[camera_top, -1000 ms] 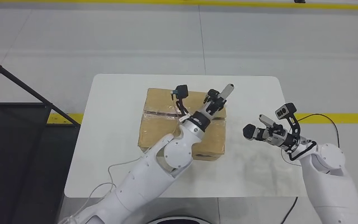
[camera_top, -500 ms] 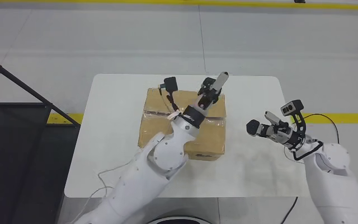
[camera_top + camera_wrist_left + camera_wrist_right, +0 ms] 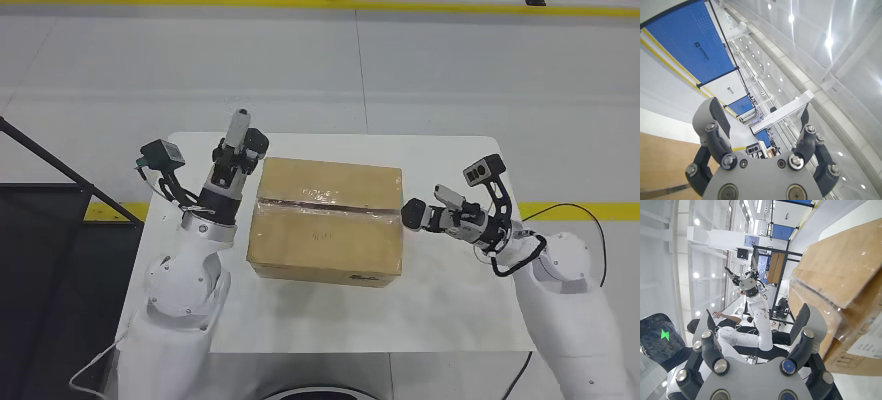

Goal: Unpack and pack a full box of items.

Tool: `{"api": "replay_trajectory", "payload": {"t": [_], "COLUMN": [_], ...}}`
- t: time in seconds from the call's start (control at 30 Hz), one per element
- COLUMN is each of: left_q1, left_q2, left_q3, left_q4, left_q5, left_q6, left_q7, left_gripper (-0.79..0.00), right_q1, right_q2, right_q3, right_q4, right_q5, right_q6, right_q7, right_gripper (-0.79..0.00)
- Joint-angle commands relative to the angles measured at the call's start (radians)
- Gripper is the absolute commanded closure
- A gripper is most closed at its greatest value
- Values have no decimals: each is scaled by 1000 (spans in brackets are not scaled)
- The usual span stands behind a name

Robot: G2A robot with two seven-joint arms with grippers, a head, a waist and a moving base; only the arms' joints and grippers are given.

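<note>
Left pincer (image 3: 761, 108) is released: we see both fingers spread wide with nothing between them, tips pointing up toward the ceiling. It hangs raised over the table's far edge, toward the far left corner, just beside the far left corner of the box (image 3: 325, 220) and not resting on it.

Right pincer (image 3: 757, 310) is also released, fingers apart and empty. One finger sits just beside the box's right end face; we cannot tell whether it touches. This pincer is raised, between the box and the table's right edge, and points at the box.

The box is brown cardboard, closed, flaps down. Clear tape (image 3: 810, 289) runs along the top seam and folds down over the right end. A white label (image 3: 866, 340) is stuck lower on that same end. We see the box standing flat on the white table (image 3: 450, 300), about midway between the left and right edges and a bit nearer the far edge than the near one. Its long sides run roughly along the far edge.
</note>
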State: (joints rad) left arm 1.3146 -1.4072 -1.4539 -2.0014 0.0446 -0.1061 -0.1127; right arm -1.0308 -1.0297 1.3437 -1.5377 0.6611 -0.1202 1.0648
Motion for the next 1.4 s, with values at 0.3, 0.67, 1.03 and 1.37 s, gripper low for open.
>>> {"api": "replay_trajectory", "payload": {"t": [0.3,0.67,1.03,1.37], "left_q1": [155,194,201,184], "left_q2": [27,43,54,63], "left_q3": [-198,-205,-194,-196], "left_q4": [76,167,184,197], "left_q5": [-92,-137,-183,-202], "left_q6": [-30,-56,-93,-89], "left_q7": [-162,-318,-393,-396], "left_gripper": [-785,-785,-785,-785], "right_q1": [221,375,465,466], "right_q2": [-82,-198,-284,-279], "right_q3": [-305,-570,-682,-640], "right_q4": [107,221,334,330], "right_q5": [4,8,-13,-82], "right_q6": [14,-27,-21,66], "right_q7": [-140,-329,-379,-290], "right_gripper": [-785,-785,-785,-785]}}
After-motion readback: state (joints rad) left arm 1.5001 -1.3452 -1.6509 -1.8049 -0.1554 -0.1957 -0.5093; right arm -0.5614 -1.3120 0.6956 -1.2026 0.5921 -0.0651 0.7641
